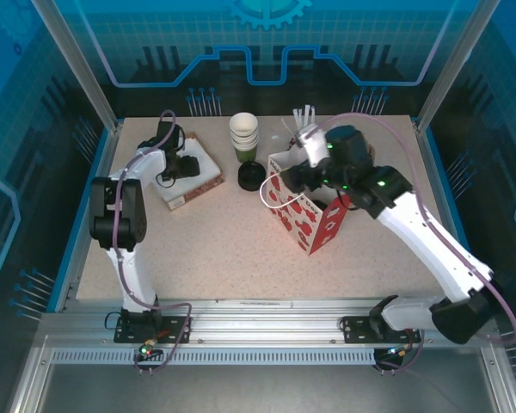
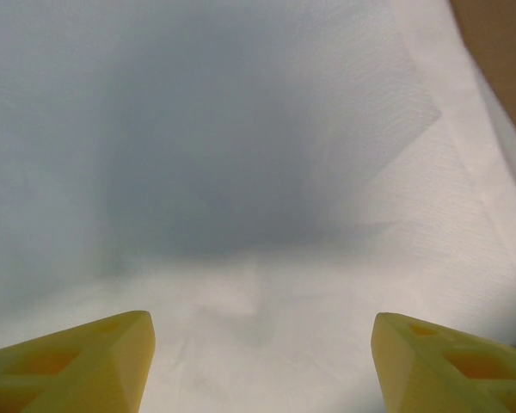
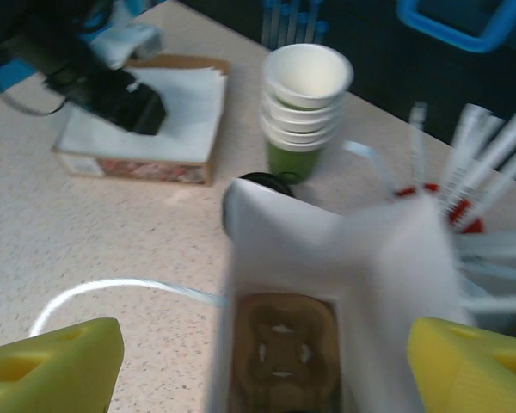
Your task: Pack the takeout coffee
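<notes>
Since only a low round black plastic lid [image 1: 252, 176] stands on the speckled beige table [image 1: 241, 267] and no takeout coffee shows in the bag, packing is judged not yet done. Largest item: red-and-white patterned paper bag with white loop handles [image 1: 314, 225], upright right of centre, mouth open upward, presumably to take a cup from above. A brown moulded cardboard insert [image 3: 279, 348] lies at its bottom, likely a seat to stop the cup tipping. Over the bag mouth hovers the right gripper [image 3: 262, 366], jaws wide, nothing gripped; whether a finger touches the bag's edge, cannot tell. Next in size: shallow cardboard tray of white paper napkins [image 1: 198, 172], far left. Close above the top napkin sits the left gripper [image 2: 262, 361], jaws well apart, nothing held; reads as lined up to pinch a napkin. Stack of lidless white-rimmed paper cups [image 3: 305, 95], green at the base, toward the far edge. The black lid sits between that stack and the bag's near corner, just beside both; from above only lid shows, no cup wall. Red cup of white straws [image 3: 464, 155] behind the bag, partly hidden.
</notes>
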{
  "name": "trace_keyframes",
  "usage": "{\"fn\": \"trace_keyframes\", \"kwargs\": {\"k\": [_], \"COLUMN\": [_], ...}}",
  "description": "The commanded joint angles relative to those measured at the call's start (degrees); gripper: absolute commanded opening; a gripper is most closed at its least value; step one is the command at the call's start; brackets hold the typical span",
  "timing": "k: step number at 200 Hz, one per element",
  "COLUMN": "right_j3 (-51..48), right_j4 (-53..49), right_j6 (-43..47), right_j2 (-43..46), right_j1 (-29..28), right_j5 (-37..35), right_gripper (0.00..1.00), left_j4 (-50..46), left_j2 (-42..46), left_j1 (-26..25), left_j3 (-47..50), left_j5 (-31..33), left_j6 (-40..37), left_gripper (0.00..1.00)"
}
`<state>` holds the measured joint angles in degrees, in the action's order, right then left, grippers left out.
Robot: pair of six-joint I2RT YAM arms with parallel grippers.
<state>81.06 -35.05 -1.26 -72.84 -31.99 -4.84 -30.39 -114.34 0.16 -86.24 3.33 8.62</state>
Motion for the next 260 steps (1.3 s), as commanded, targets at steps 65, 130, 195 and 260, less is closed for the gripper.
{"fn": "trace_keyframes", "kwargs": {"k": [65,130,195,260], "right_j3": [3.7,5.8,13.7,21.5], "right_j4": [1.5,5.5,8.1,11.4], "right_j6": [-3.1,-13.9,-20.8,-22.3], "right_j2": [1.9,-1.9,-24.2,-39.5], "right_j1": [8.7,25.3,31.8,30.6], "right_j5": [0.2,1.7,13.0,18.1], "right_gripper": [0.86,0.8,0.64,0.52], "left_j4": [16.1,24.1,23.7,18.4], "left_j2": [20.0,29.3,31.0,31.5], "left_j1": [-3.1,-12.5,-15.5,-16.1], "left_j3": [9.0,11.6,11.3,9.2], "left_j5": [-12.9,-18.2,-18.7,-15.9], "left_j6": [5.1,6.6,8.1,8.3], "left_gripper": [0.68,0.68,0.69,0.69]}}
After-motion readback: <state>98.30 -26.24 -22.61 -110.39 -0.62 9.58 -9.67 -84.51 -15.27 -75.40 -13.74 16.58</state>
